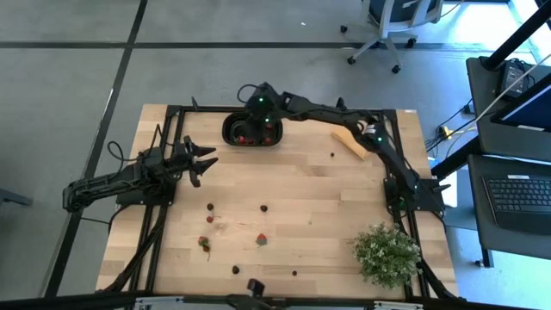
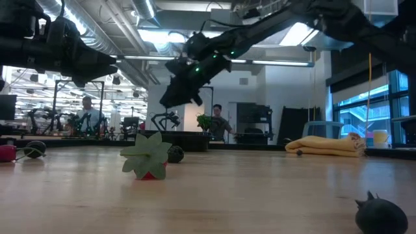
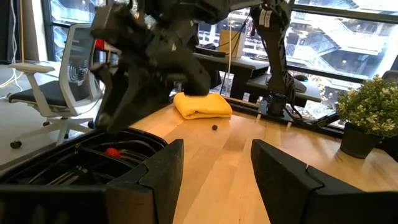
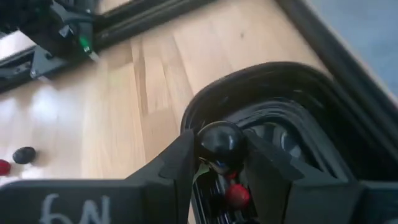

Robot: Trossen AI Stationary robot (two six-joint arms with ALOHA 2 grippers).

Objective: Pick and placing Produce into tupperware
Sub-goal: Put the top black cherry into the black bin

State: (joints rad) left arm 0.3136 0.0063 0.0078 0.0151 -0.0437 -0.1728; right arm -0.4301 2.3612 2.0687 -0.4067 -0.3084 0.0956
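Underneath me lies a pale wooden table in a black frame, with grey floor, an office chair and desks beyond. My right claw hangs over the black container, pinching one dark berry between its fingers. The container sits at the table's far edge, its long axis running along that edge; a few red pieces lie inside. My left claw waits spread open near the left edge. On the boards I count about nine scattered fruits, one potted plant and one yellow cloth.
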